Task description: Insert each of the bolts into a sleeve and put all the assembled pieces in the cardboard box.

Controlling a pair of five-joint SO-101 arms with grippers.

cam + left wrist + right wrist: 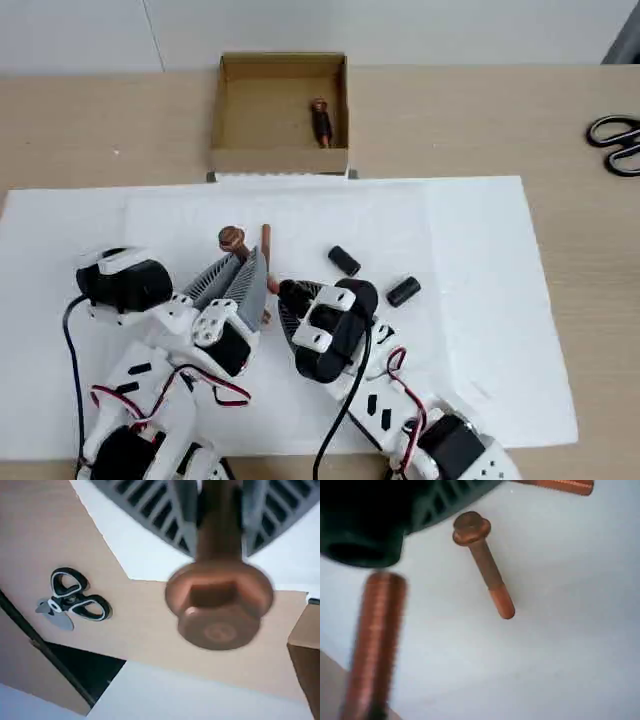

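My left gripper [243, 268] is shut on a copper bolt [232, 239], whose hex head [220, 605] sticks out past the grey fingertips. My right gripper [294, 297] sits just right of it, shut on a black sleeve [362, 537]. A second bolt [266, 250] lies on the white sheet between the two grippers. In the right wrist view a loose bolt [482, 565] lies flat on the sheet, and a threaded shaft [375, 645] stands close by. Two black sleeves [344, 260] [403, 291] lie right of the grippers. The cardboard box [232, 110] at the back holds one assembled piece [321, 122].
A white sheet [470, 260] covers the middle of the wooden table. Scissors [615, 143] lie at the far right edge, and they show in the left wrist view as scissors [75, 602].
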